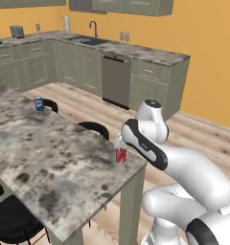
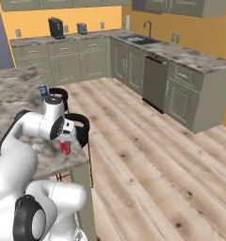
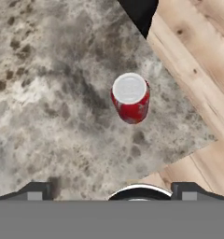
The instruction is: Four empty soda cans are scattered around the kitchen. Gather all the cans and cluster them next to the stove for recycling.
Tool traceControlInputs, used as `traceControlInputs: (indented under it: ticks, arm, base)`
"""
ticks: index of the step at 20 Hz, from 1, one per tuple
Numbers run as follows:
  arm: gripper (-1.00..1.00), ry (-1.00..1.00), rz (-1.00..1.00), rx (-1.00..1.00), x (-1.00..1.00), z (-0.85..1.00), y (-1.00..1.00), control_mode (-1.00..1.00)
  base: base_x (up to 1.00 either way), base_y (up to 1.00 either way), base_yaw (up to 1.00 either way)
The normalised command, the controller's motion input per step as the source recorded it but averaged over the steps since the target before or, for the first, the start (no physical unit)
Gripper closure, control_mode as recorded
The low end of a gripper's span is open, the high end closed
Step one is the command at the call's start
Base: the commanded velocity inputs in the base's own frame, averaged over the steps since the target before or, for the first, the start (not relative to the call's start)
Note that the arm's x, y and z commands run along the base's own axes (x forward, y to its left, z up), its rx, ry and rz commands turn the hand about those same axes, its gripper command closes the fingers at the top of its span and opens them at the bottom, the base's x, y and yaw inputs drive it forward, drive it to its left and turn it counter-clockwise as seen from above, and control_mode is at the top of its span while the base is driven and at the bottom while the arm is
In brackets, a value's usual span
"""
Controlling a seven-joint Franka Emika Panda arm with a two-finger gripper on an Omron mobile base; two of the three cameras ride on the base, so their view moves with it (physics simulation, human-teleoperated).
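Observation:
A red soda can (image 1: 120, 155) (image 2: 65, 148) (image 3: 130, 98) stands upright near the corner of the stone island counter (image 1: 50, 162), close to its edge. My gripper (image 3: 111, 192) (image 1: 120, 143) (image 2: 67, 136) hangs just above this can, open, pointing down, with nothing between its fingers; in the hand view the can sits above the midpoint of the fingertips. A blue soda can (image 1: 39, 104) (image 2: 43, 90) stands upright farther along the same counter, by its edge. The stove is out of view.
Black stools (image 1: 94, 128) (image 2: 79, 124) sit against the island's floor side, and a black chair (image 1: 11, 220) at its opposite long side. Across the wood floor, cabinets with a dishwasher (image 1: 116, 81) (image 2: 155, 82) and a sink (image 1: 88, 40) line the orange wall.

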Motion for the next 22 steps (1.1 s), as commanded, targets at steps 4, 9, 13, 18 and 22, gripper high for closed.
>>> traceControlInputs:
  ticks: [4, 9, 13, 18, 22]
  arm:
    - [-1.0, 0.0, 0.0, 0.0, 0.0, 0.0, 0.0, 1.0]
    - [-1.0, 0.0, 0.0, 0.0, 0.0, 0.0, 0.0, 1.0]
    - [-1.0, 0.0, 0.0, 0.0, 0.0, 0.0, 0.0, 1.0]
    - [-1.0, 0.0, 0.0, 0.0, 0.0, 0.0, 0.0, 1.0]
    - [-1.0, 0.12, -0.07, -0.09, 0.38, -0.01, 0.11, -1.0]
  base:
    - [0.3, -0.04, 0.17]
    - [0.0, 0.0, 0.0]
    - [0.0, 0.0, 0.0]
    - [0.01, 0.01, 0.0]
    - [0.0, 0.0, 0.0]
